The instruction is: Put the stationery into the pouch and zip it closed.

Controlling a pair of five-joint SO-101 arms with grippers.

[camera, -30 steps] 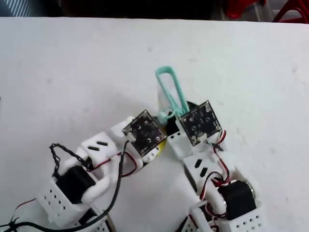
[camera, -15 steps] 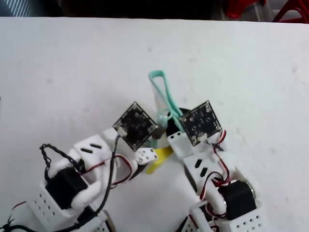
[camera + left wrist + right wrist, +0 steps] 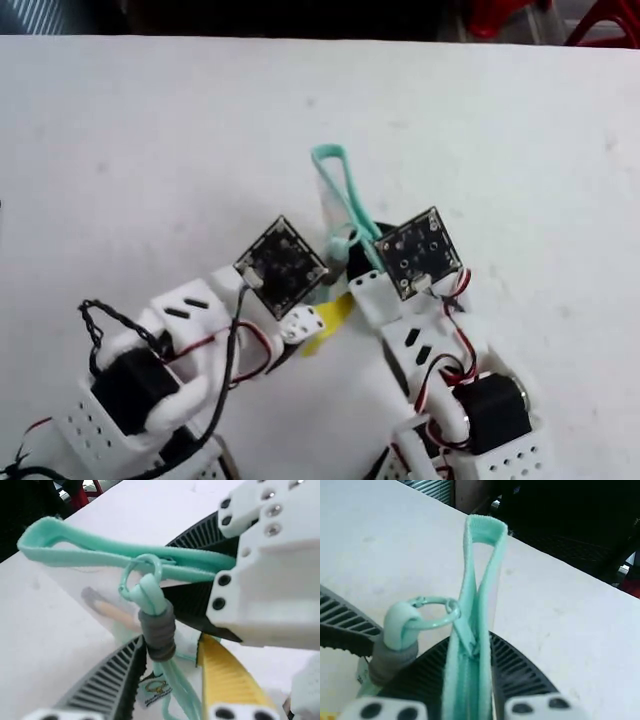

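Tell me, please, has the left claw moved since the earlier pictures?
Yes. In the high view the left claw moved left, away from the right arm, which kept its place.

- A white table (image 3: 140, 130) spanned the high view; its top was matte and carried faint grey scuffs.
- Beyond the table's far edge lay a dark strip of room (image 3: 280, 18).
- A red tubular frame (image 3: 595, 20) stood behind the far right corner.
- A pale slatted panel (image 3: 35, 15) showed behind the far left corner.
- Lighting on the tabletop was even, with soft shadows.
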